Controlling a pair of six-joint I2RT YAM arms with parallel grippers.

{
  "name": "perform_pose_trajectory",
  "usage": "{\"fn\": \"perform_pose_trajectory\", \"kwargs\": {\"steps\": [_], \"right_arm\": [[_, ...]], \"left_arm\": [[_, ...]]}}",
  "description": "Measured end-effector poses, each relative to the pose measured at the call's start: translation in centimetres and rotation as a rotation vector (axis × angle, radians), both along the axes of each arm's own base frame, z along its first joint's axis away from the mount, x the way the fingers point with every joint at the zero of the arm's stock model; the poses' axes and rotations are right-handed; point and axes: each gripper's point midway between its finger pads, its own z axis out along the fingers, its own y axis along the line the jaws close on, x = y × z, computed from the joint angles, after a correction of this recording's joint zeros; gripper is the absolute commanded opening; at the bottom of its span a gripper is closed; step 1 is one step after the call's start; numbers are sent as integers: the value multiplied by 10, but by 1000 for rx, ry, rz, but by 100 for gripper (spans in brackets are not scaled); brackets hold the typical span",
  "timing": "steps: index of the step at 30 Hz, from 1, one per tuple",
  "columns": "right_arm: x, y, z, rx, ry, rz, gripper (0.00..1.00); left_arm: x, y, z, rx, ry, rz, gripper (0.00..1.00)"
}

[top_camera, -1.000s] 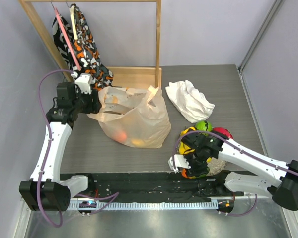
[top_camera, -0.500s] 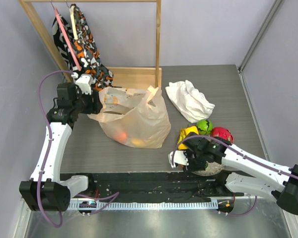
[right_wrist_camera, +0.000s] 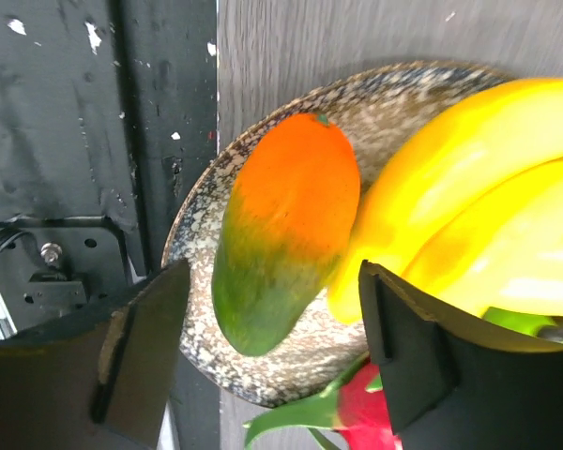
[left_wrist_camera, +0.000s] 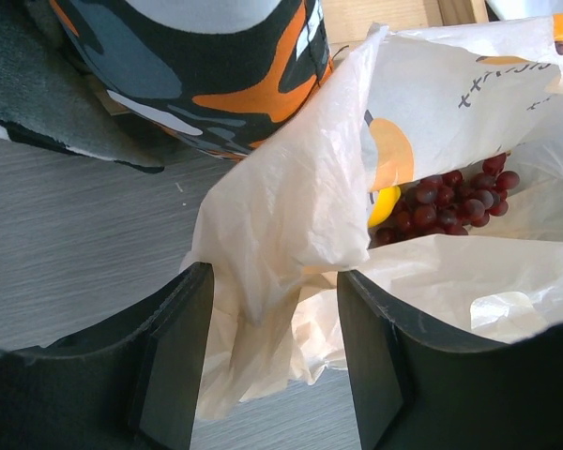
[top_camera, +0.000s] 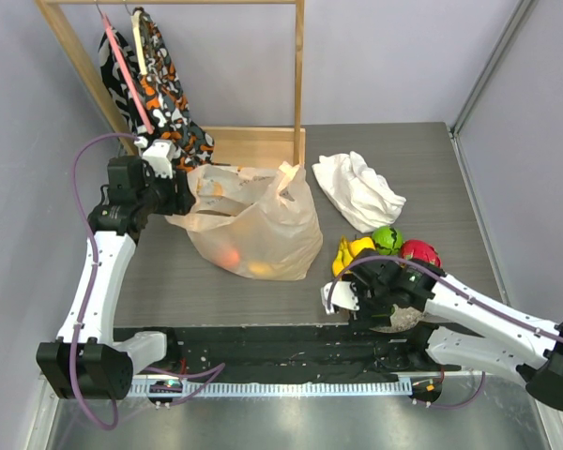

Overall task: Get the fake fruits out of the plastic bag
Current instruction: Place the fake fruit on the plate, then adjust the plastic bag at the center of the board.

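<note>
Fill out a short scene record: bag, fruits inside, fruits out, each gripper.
bag: plastic bag, open on the table
left gripper: part open around the bag's rim
inside: grapes, yellow fruit
out: mango on speckled plate, bananas against it; small watermelon and dragon fruit nearby
right gripper: open above the mango

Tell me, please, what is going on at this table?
A robot is unpacking a plastic bag. The left gripper is part open around the bag's rim, and grapes are inside. The right gripper is open above a speckled plate, where a mango lies beside bananas.
</note>
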Motion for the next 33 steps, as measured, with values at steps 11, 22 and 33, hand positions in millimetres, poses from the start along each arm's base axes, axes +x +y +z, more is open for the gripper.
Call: {"fn": "perform_pose_trajectory", "kwargs": {"steps": [11,22,33], "right_arm": [[42,56,119,309,-212,-32,72],[150,244,238,856,-265,-137,56],[184,317,177,889,-95,-236,52]], "left_arm": [[-6,-2,2,-10,-5,-7,7],[-37,-16,15,-59,-19,-80,0],[-53,-25,3,-93,36,-122,0]]}}
